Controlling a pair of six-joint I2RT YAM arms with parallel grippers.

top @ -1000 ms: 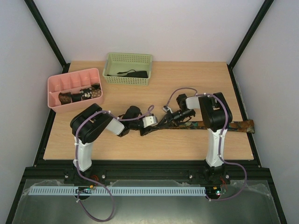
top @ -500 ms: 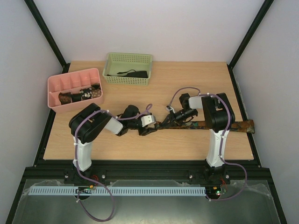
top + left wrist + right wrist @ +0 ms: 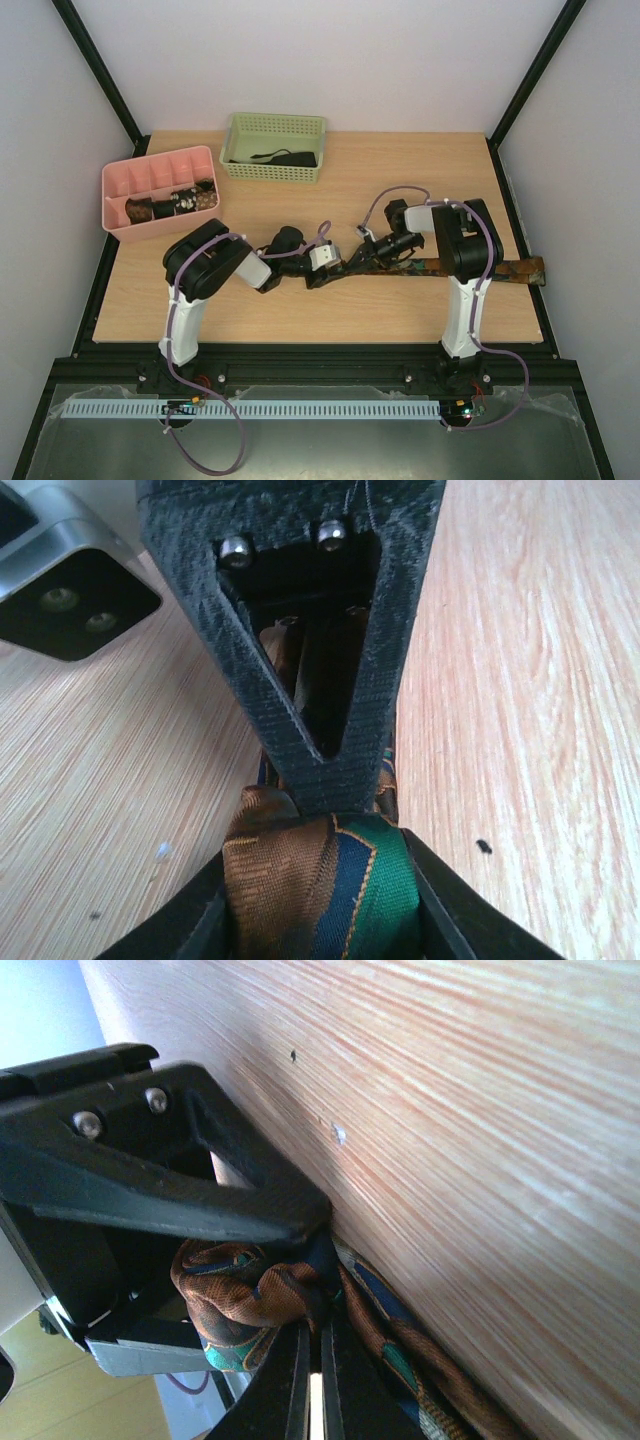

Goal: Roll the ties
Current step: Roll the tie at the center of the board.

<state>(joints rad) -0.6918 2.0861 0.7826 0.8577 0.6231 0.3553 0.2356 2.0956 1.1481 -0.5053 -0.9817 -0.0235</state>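
Note:
A long brown tie (image 3: 500, 268) with blue and green patches lies across the table's right half, its left end wound into a small coil (image 3: 320, 890). My left gripper (image 3: 335, 272) is shut on that coil, which fills the gap between its two black fingers (image 3: 440, 910). My right gripper (image 3: 358, 262) meets it from the right, shut, with tie fabric (image 3: 250, 1290) bunched and pinched at its fingertips (image 3: 300, 1360). In the left wrist view the right gripper's pointed black finger (image 3: 330, 750) presses down onto the top of the coil.
A pink divided tray (image 3: 120, 180) at the back left holds rolled ties (image 3: 170, 203). A green basket (image 3: 240, 130) behind it holds a dark tie (image 3: 285, 157). The flat tie's far end (image 3: 535, 268) reaches the table's right edge.
The left arm's elbow has swung a little right and forward, and its gripper sits slightly closer to the right gripper. The right arm has barely moved.

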